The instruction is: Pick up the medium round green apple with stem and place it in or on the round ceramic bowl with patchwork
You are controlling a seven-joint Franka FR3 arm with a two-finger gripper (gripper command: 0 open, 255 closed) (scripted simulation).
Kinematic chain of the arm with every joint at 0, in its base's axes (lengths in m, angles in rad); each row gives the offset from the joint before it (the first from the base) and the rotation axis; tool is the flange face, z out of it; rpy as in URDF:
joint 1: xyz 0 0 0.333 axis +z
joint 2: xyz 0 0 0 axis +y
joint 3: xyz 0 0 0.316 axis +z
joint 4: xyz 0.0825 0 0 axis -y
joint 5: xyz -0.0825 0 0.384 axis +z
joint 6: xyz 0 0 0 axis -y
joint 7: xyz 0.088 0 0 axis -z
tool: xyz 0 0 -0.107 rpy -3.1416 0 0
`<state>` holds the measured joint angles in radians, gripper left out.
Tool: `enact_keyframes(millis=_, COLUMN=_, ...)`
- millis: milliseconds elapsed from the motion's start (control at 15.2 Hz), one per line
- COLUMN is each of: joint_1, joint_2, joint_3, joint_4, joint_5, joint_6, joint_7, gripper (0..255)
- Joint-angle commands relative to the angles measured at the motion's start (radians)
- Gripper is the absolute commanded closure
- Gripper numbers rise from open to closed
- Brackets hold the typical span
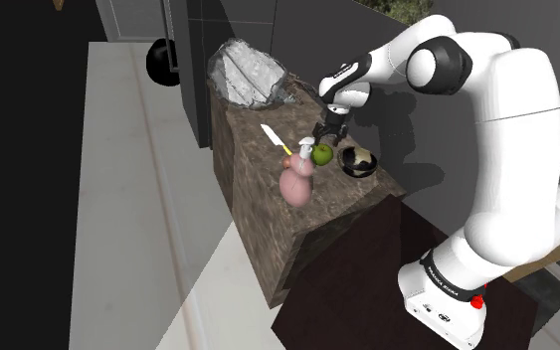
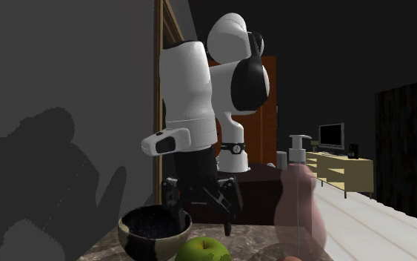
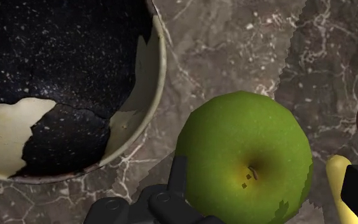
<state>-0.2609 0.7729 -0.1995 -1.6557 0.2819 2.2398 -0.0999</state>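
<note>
Close up, in the wrist view, the green apple is seen between the two black fingers, which are spread wide apart. The apple is not pinched. Its small stem dip is shown in that view. The bowl, dark inside with cream patches, is found just beside the apple on the stone counter. The yellow handle of a knife is seen by the other finger.

In the shoulder view, the gripper is seen just above the apple. The bowl is placed to the shoulder view's right, close to the counter's edge. A pink bottle is stood near the apple on the left. Bare counter is left nearer the camera.

In the second exterior view, the fingertips are shown low, just behind the apple, and a grey wall is seen close on the left.
</note>
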Motion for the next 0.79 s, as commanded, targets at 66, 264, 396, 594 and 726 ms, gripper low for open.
enact_keyframes(millis=66, joint_1=0.000, joint_2=0.003, joint_3=0.001, joint_4=0.000, joint_5=0.001, joint_6=0.003, joint_7=0.000, gripper=0)
enact_keyframes(millis=264, joint_1=0.000, joint_2=0.003, joint_3=0.001, joint_4=0.000, joint_5=0.001, joint_6=0.003, joint_7=0.000, gripper=0)
enact_keyframes(millis=396, joint_1=0.000, joint_2=0.003, joint_3=0.001, joint_4=0.000, joint_5=0.001, joint_6=0.003, joint_7=0.000, gripper=255)
enact_keyframes(millis=594, joint_1=0.000, joint_2=0.003, joint_3=0.001, joint_4=0.000, joint_5=0.001, joint_6=0.003, joint_7=0.000, gripper=255)
enact_keyframes(millis=726, joint_1=0.000, joint_2=0.003, joint_3=0.001, joint_4=0.000, joint_5=0.001, joint_6=0.003, joint_7=0.000, gripper=255)
